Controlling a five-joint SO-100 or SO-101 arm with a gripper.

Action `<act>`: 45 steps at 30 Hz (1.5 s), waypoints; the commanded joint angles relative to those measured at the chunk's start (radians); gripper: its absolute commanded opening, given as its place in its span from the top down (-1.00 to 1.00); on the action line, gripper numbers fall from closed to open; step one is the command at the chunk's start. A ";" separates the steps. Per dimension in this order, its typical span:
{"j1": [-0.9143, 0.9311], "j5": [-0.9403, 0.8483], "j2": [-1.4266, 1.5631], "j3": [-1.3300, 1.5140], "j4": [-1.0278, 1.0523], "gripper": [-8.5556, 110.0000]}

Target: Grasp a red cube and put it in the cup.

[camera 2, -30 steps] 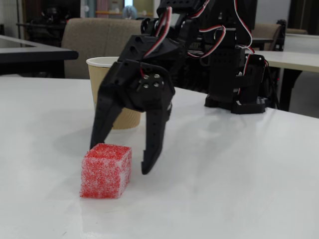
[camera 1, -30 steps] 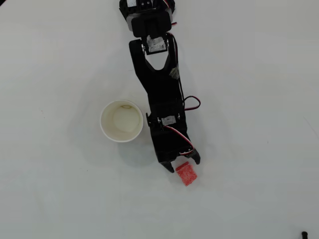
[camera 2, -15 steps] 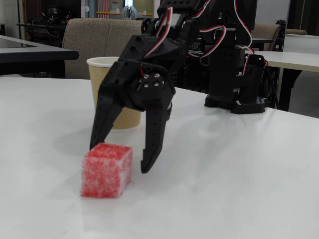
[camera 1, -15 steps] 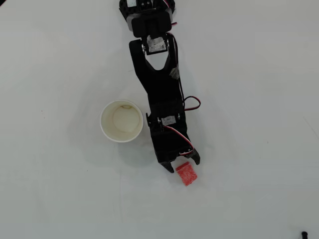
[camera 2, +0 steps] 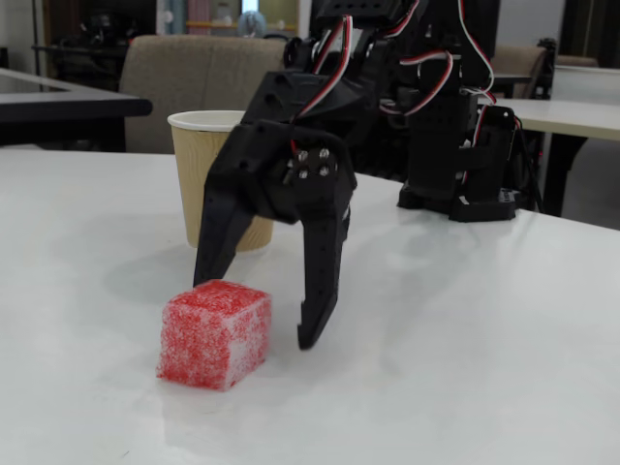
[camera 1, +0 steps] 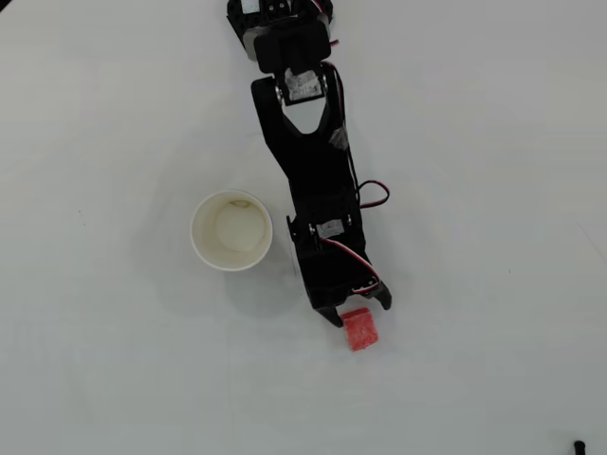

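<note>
White tabletop [camera 1: 493, 142] carries everything here, and the black arm [camera 1: 308, 161] reaches down the overhead view from its base at the top edge. The cup [camera 1: 231, 230] stands upright and empty just left of the arm in that view; in the fixed view the cup [camera 2: 215, 145] is behind the fingers, well apart from the block. The fingers [camera 2: 262, 310] are spread wide, tips hanging low near the tabletop, pinching nothing. The red cube [camera 2: 213, 333] lies on the tabletop in front of them; in the overhead view the red cube [camera 1: 360, 329] sits right at the tips, partly between them.

The step in hand looks like the approach to the grasp. The next move probably calls for pushing a little further so both fingers flank the block, then closing on it before lifting toward the cup.

Compared with a second ago, the arm has swung slightly right in the overhead view, and the block has turned and shifted a little, so a finger may have nudged it
</note>
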 commanded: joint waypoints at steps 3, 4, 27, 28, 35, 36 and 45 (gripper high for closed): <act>-0.003 -0.006 -0.009 -0.110 -0.009 0.41; -0.003 -0.006 -0.015 -0.115 -0.009 0.41; 0.031 -0.005 -0.133 -0.238 0.006 0.45; 0.031 -0.003 -0.133 -0.239 0.006 0.49; 0.029 0.000 -0.130 -0.238 0.015 0.70; 0.029 0.002 -0.129 -0.236 0.017 0.70; 0.044 0.005 -0.069 -0.206 0.037 0.72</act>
